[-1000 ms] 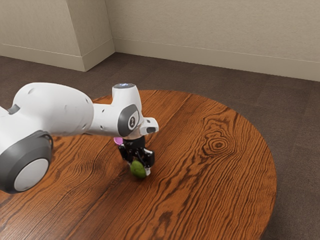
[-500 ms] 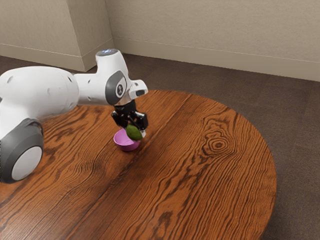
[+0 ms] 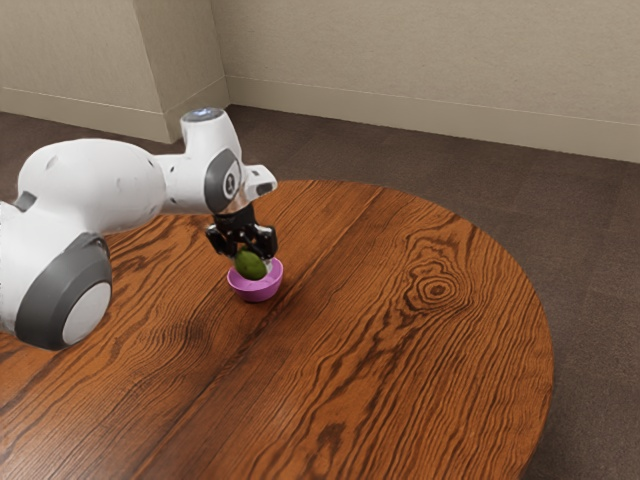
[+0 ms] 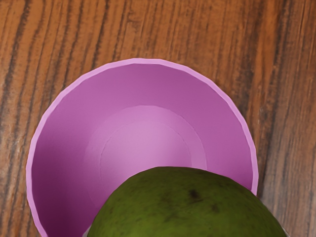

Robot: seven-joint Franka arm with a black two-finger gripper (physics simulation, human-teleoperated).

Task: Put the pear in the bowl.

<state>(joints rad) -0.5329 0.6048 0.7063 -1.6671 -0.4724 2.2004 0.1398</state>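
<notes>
1. Your pear (image 3: 249,266) is at the mouth of the bowl, its lower part overlapping the opening in the exterior view. Whether it touches the inside wall or hangs just clear, you can't tell from here.
2. Your end effector (image 3: 253,262) has the pear gripped between its two fingers, pointing down over the bowl. The grip looks steady enough, though a round, smooth fruit could roll as the fingers part.
3. The bowl (image 3: 258,291) is pink and sits upright. In the wrist view the pear hides one side of the opening, and much of the bowl's inner floor shows beside it, so you may be a little off centre.
4. You are at the placing step, late in the task: the pear is lifted and brought to the bowl, with the release to come. Next, nudge toward the middle if you need to, ease down until the pear is well within the rim, then open gently and rise straight up. Let go too near the edge and the pear could catch the rim or tip the bowl.
5. Under it all is the round wooden table (image 3: 400,380), and the white arm (image 3: 95,185) reaches in from the exterior view's left.
</notes>
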